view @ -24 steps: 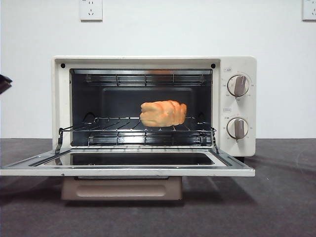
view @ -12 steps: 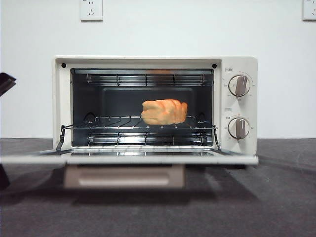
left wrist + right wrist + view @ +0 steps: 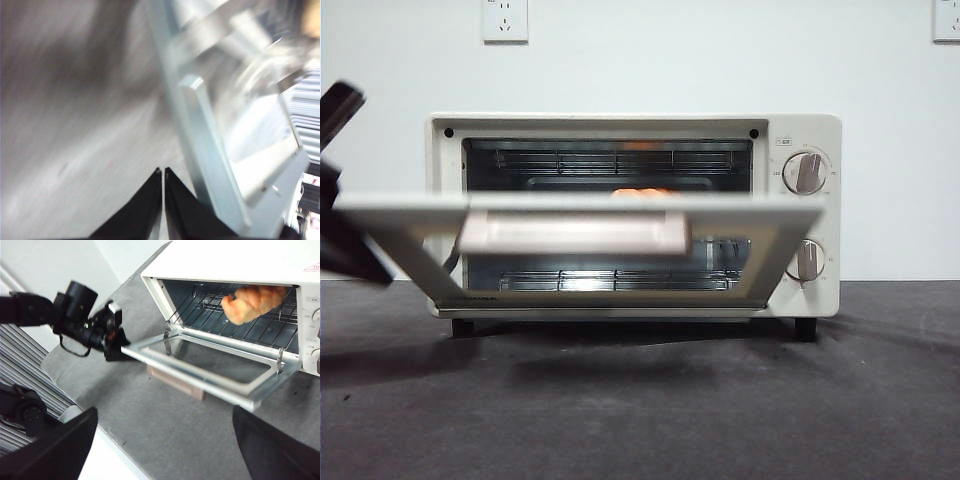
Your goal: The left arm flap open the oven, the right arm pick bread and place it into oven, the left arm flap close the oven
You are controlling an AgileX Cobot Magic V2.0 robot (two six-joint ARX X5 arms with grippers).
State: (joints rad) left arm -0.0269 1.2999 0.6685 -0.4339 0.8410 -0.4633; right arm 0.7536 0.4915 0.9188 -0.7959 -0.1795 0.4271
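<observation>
The oven point(image 3: 800, 215) door point(image 3: 570, 215) stands about half raised. One second ago it lay flat and fully open; half a second ago it had lifted slightly off that position; now its top rail crosses the middle of the oven opening in the front view. The beige handle point(image 3: 570, 233) faces the camera and is blurred by motion.

The left pincer point(image 3: 163, 172) is at the door's outer corner, at 9 o'clock of the oven in the front view. Its jaws are closed together, tip against tip, and grip nothing; judging from the right wrist view, it pushes the door up from beneath the corner rather than grasping it. The left wrist picture is heavily blurred, so exact contact cannot be confirmed.

The bread point(image 3: 252, 302) lies on the wire rack point(image 3: 210, 315) inside the oven, toward 3 o'clock of the cavity. In the front view only a thin orange strip of it shows above the door rail.

The right pincer point(image 3: 165, 440) waits clear of the oven above the worktop point(image 3: 640, 400). Its jaws stand wide apart and are empty.

Assessment: placement is complete, and the closing step is in progress. The door still needs the upper half of its swing to seat against the oven front.
</observation>
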